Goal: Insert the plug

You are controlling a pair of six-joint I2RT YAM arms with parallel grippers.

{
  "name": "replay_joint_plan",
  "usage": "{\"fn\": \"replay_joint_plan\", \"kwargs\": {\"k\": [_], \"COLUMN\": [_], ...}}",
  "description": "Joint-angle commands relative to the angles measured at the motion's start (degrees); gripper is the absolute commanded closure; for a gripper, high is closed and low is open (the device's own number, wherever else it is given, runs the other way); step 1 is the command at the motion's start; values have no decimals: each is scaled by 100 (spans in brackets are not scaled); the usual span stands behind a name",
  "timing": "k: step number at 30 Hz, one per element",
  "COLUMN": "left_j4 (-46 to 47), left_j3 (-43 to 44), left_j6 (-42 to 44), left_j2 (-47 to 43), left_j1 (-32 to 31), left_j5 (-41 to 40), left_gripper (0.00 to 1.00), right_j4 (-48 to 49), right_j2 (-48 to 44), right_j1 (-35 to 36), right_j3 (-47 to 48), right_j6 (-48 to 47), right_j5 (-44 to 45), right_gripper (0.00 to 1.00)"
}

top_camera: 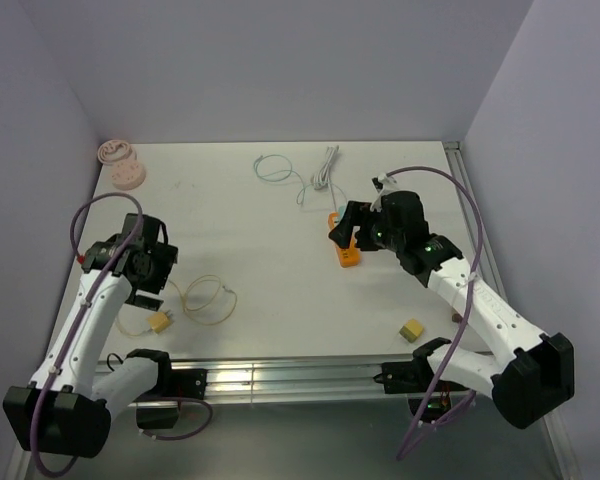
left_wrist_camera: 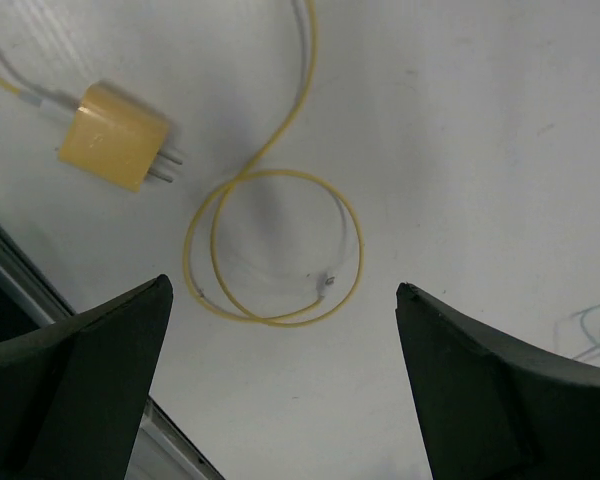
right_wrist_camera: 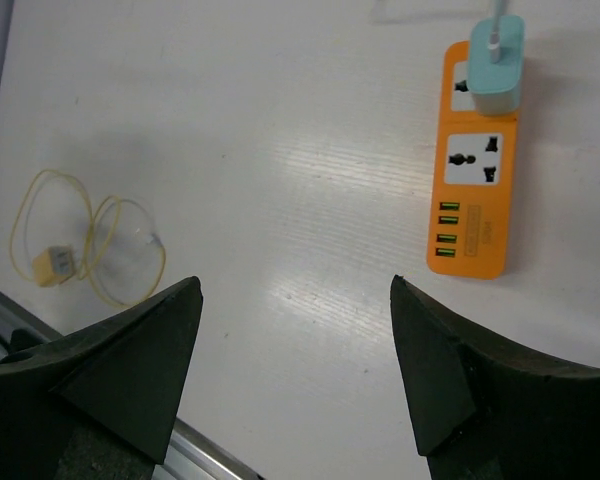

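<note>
Left pincer (left_wrist_camera: 282,290): jaws wide, nothing between them, hanging over the cord loop; looks poised for a pick, not a carry
Yellow plug (left_wrist_camera: 115,135): here's the task's thing, flat on the table (top_camera: 270,250), prongs pointing toward the loop, up and left of the jaws in the left wrist view
Cord (left_wrist_camera: 275,245): curls in a loose ring just beside the plug; it will likely trail behind when the plug lifts
Right pincer (right_wrist_camera: 295,285): open too, empty, hovering near the strip; probably there to steady it
Strip (right_wrist_camera: 475,190): orange, lying flat right of centre, well apart from the yellow plug
Teal plug (right_wrist_camera: 498,65): seated in the strip's end socket, so that slot is taken
Free socket (right_wrist_camera: 473,160): just beside the teal plug, face up, the likely target
Edges: the yellow plug sits near the front rail (top_camera: 250,378) and the left wall, so it is tighter on that side
Open room: bare table between plug and strip, a clear lane across for the left arm; the cord is the one thing that might snag
</note>
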Motion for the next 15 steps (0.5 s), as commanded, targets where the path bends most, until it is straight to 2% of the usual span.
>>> {"fn": "replay_joint_plan", "kwargs": {"k": [1, 3, 8, 11, 15], "left_j4": [-530, -635, -757, -960, -891], "left_j3": [-289, -544, -511, -414, -466], "left_j6": [-1110, -1793, -2358, -2500, -2334], "left_j2": [-393, -640, -615, -308, 141], "left_j1": [222, 337, 416, 495, 785], "left_j5": [267, 451, 163, -207, -172], "left_gripper": [0, 2, 2, 1, 0], "right_j4": [111, 110, 181, 225, 286], "right_j2": [-336, -434, -636, -662, -741], "right_j1": [119, 128, 154, 180, 233], "right_j3": [-102, -164, -366, -393, -463], "right_j6": [-57, -110, -146, -137, -146], "right_j5": [-128, -102, -163, -347, -339], "right_gripper": [18, 18, 18, 18, 18]}}
